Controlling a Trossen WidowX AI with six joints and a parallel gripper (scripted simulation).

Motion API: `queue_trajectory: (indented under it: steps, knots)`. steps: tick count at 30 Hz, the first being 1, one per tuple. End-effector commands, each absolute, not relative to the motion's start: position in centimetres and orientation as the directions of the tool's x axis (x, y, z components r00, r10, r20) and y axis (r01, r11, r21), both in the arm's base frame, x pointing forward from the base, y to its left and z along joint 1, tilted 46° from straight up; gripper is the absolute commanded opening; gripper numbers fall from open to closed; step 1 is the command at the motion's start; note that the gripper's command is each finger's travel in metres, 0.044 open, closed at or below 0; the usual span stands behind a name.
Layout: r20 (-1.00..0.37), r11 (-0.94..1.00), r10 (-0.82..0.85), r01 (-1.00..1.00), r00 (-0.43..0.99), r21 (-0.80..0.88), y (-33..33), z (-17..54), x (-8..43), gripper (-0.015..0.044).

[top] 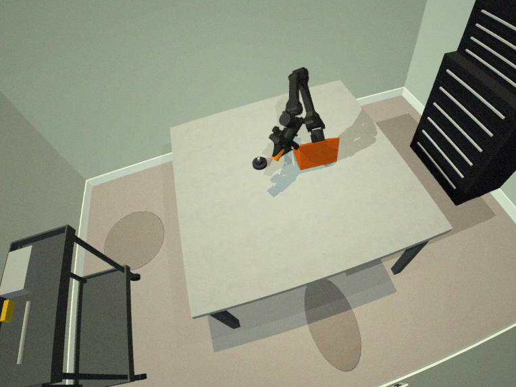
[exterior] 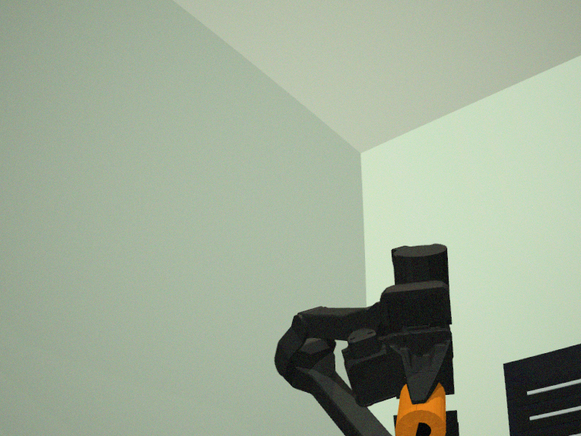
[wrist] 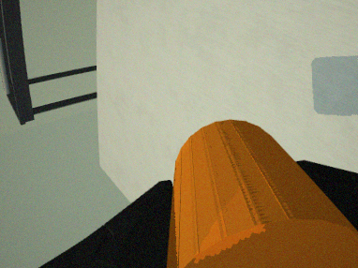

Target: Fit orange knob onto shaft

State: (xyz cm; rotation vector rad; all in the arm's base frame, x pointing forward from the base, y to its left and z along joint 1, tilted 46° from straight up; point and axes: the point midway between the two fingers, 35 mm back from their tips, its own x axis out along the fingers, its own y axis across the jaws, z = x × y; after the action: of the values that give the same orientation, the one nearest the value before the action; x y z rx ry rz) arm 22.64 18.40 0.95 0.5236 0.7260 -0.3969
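Note:
The orange knob point(top: 277, 155) point(exterior: 407, 406) point(wrist: 234, 192) is held between the fingers of my gripper point(top: 280, 150) point(exterior: 420, 398) point(wrist: 233, 185), which is shut on it. The knob is tilted, raised off the table. Its end with the dark hole faces the exterior view, cut by that view's bottom edge; part of the hole's outline looks straight. The round dark pedestal point(top: 259, 164) stands on the table just left of the knob in the top view, with the small silver shaft point(top: 259, 159) upright on it. The shaft's flat side is too small to make out. The pedestal is not visible in the wrist view.
An orange upright panel point(top: 318, 154) stands on the table point(top: 310, 231) by the arm's base, right of the gripper. A dark cart point(top: 42, 309) stands left of the table. Black drawer cabinets point(top: 465, 124) point(exterior: 543, 392) stand to the right.

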Motion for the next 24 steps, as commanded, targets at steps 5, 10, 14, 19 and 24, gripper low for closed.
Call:
queue_trajectory:
  steps: [5, 10, 14, 19, 24]
  knots:
    - [-0.705, 0.804, -0.144, 0.497, 0.695, 0.326, 18.53, 1.09, 22.58, 0.0000]
    - [-0.705, 0.804, -0.144, 0.497, 0.695, 0.326, 18.53, 1.09, 22.58, 0.0000]
    - [-0.705, 0.804, -0.144, 0.497, 0.695, 0.326, 18.53, 1.09, 22.58, 0.0000]
    - [-0.705, 0.804, -0.144, 0.497, 0.695, 0.326, 18.53, 1.09, 22.58, 0.0000]
    - [-0.705, 0.804, -0.144, 0.497, 0.695, 0.326, 18.53, 1.09, 22.58, 0.0000]
